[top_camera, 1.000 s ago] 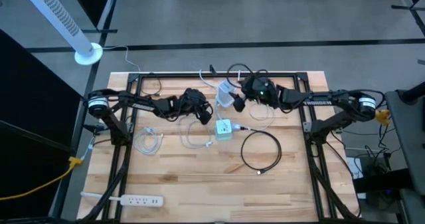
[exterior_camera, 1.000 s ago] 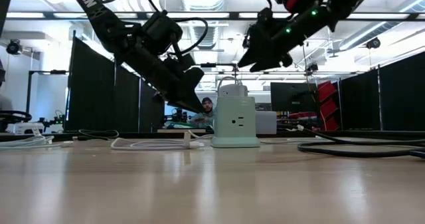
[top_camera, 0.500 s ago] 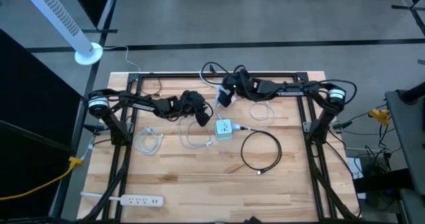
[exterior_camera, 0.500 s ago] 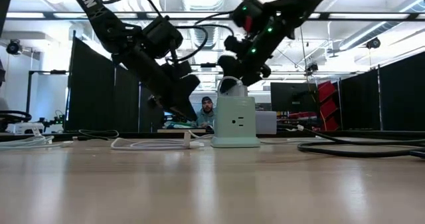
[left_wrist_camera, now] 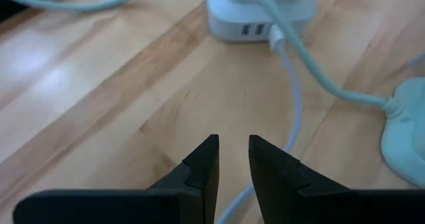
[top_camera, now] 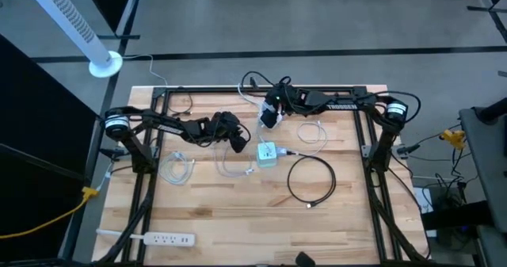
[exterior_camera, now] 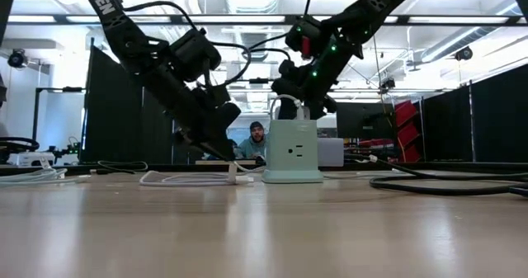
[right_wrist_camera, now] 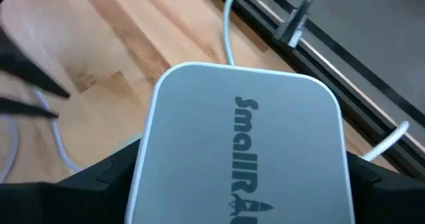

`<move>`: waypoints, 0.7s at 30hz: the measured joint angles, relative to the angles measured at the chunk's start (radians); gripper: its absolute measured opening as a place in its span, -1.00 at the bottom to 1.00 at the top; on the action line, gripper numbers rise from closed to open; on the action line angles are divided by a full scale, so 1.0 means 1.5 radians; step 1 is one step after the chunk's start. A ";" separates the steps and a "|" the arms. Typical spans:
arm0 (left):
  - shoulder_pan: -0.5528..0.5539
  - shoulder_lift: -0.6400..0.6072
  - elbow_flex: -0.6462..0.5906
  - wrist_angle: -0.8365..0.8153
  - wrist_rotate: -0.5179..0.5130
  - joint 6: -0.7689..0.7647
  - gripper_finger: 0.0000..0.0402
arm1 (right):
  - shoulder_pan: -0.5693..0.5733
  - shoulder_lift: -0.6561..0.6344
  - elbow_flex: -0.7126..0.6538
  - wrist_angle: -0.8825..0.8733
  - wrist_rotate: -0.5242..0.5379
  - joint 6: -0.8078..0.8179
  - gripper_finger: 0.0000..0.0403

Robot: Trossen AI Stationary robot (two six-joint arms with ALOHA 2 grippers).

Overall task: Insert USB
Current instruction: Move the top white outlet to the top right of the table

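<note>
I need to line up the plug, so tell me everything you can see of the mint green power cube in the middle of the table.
The mint green power cube is a pale, plastic-looking block with rounded edges. It stands upright on the wooden table, near its middle. The low view shows one socket on the face turned to that camera. A white cable runs out from the side nearer the right arm. Its other faces are too small to read.
</note>
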 joint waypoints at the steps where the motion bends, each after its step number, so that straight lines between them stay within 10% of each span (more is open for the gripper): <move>1: 0.000 0.000 -0.002 -0.002 -0.001 -0.005 -0.65 | 0.000 -0.003 0.001 -0.004 -0.004 -0.015 0.46; 11: -0.021 -0.005 -0.003 0.020 -0.002 -0.020 -0.65 | -0.062 -0.098 -0.001 -0.178 0.097 -0.081 0.46; 21: -0.048 -0.007 -0.003 0.023 -0.002 -0.034 -0.65 | -0.173 -0.249 -0.151 -0.189 0.055 -0.087 0.46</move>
